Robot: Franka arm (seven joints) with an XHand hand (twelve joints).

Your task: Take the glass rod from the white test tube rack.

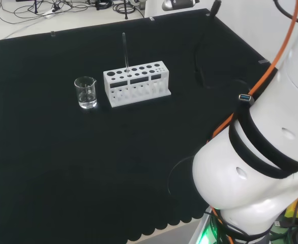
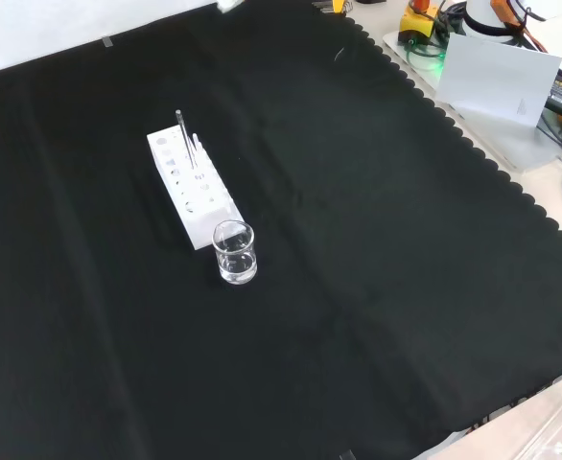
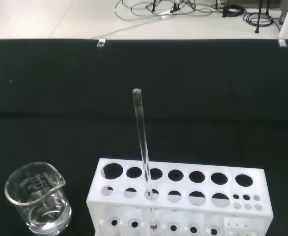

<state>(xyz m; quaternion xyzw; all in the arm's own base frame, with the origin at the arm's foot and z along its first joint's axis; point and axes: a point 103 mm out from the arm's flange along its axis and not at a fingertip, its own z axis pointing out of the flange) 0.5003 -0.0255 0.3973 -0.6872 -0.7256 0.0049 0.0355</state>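
Standing upright in a hole of the white test tube rack (image 1: 136,83), glass rod (image 1: 125,51) with long axis near vertical, tip up; cannot tell hand's state.

One rack (image 1: 136,83) stands on the cloth (image 1: 88,168). One rod (image 1: 124,51) stands in the rack. One beaker (image 1: 86,92) stands beside the rack.
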